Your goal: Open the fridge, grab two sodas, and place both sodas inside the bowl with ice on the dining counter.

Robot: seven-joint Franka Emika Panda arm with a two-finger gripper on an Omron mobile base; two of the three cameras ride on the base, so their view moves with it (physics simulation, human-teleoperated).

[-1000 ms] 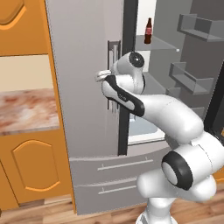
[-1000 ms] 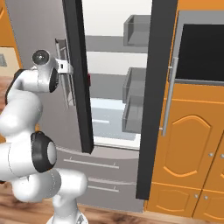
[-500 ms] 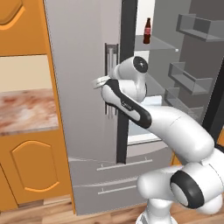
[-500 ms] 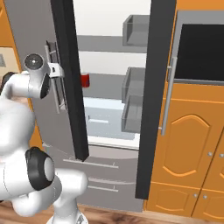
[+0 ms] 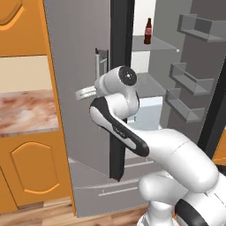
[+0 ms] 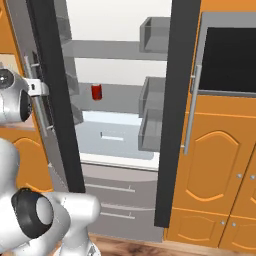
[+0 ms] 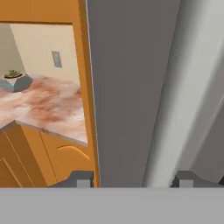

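The grey fridge (image 5: 79, 53) stands with both doors swung open. A dark-brown soda bottle (image 5: 148, 31) stands on an upper shelf. A red soda can (image 6: 96, 92) sits on a middle shelf. My gripper (image 5: 86, 92) is at the left door's vertical bar handle (image 5: 101, 66). In the hand view the gripper (image 7: 134, 180) has its fingertips (image 7: 81, 179) wide apart, with the pale handle bar (image 7: 175, 109) running up between them; it looks open. From the right base view the hand (image 6: 38, 88) is beside the door edge. The bowl and the dining counter are out of view.
A marbled wall counter (image 5: 26, 112) over orange cabinets (image 5: 33, 170) lies left of the fridge, with a small potted plant (image 7: 15, 81) on it. The right door's shelf bins (image 5: 187, 79) jut out. Orange cabinets (image 6: 215, 175) and a black panel (image 6: 227, 57) flank the right. Fridge drawers (image 6: 115, 195) sit low.
The left door has swung further open with the arm. The fingers, shut on the handle before, now stand apart. The rest of the picture has not shifted, so the base cameras stayed still.
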